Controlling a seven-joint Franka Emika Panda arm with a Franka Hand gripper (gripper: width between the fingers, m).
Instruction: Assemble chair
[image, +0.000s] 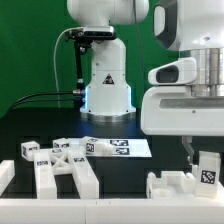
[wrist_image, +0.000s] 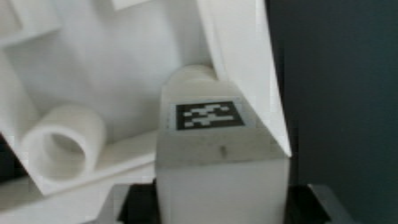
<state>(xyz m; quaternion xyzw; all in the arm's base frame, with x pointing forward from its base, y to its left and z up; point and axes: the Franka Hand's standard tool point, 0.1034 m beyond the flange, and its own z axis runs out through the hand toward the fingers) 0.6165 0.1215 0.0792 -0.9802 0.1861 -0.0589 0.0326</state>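
Observation:
In the wrist view a narrow upright white chair piece (wrist_image: 217, 160) carries a black-and-white tag (wrist_image: 208, 113). It stands between my gripper's (wrist_image: 221, 203) two dark fingers, and both fingers lie against its sides. In the exterior view this tagged piece (image: 207, 170) stands at the right under the gripper (image: 198, 156), beside a low blocky chair part (image: 172, 186). A larger white chair part with a round peg (wrist_image: 64, 150) lies just left of the held piece. At the exterior view's left lies a cross-braced white chair frame (image: 62, 168) with tagged blocks.
The marker board (image: 118, 146) lies flat in the middle of the black table, in front of the robot base (image: 106, 85). A green wall stands behind. The arm's big white wrist (image: 185, 100) hangs over the right side.

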